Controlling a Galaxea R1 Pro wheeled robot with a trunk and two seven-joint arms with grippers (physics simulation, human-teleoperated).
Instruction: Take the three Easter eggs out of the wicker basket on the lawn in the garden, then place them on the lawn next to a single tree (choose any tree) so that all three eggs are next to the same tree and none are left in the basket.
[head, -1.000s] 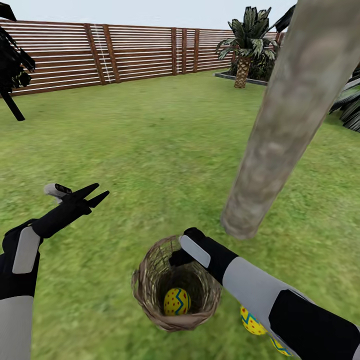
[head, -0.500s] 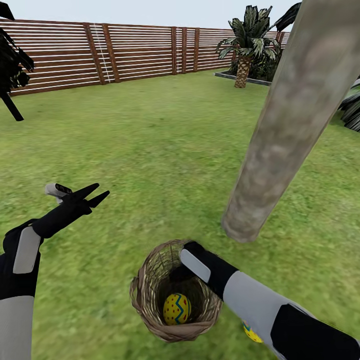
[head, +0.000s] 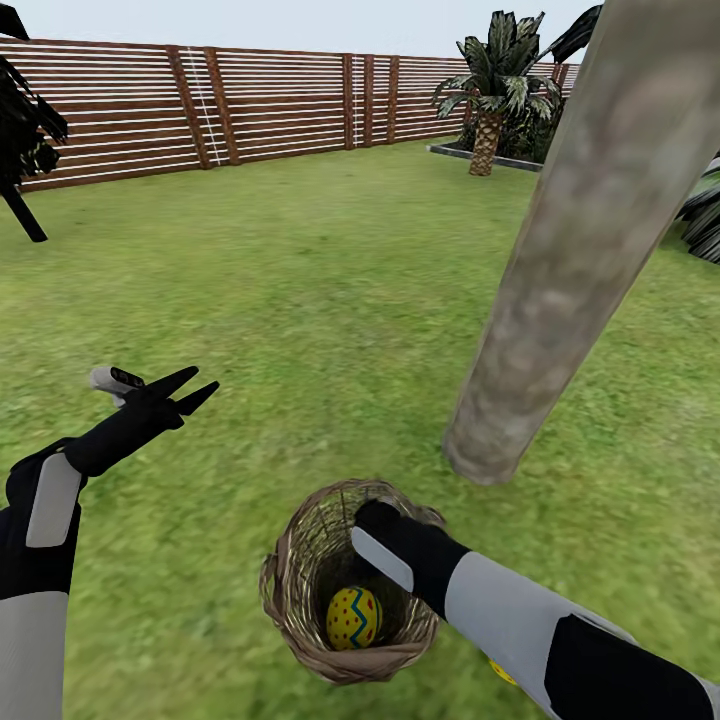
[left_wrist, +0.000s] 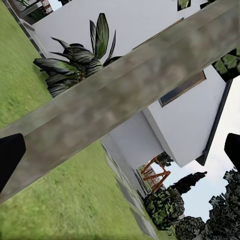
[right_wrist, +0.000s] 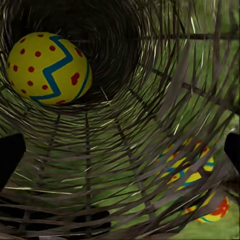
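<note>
No writing is seen. The right gripper (head: 362, 520), jaws apart, is held inside the wicker basket (head: 290, 610) above one egg (head: 352, 618); the left gripper (head: 190, 390) is spread.

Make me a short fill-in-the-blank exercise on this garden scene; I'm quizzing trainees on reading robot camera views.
1. The number of Easter eggs lying inside the wicker basket is ____.
2. The arm reaching into the basket, with the right gripper inside it, is the robot's ____ arm.
3. The left gripper is held above the lawn with its fingers ____.
4. The zigzag band on the egg in the basket is coloured ____.

Missing words: one; right; open; blue
</note>
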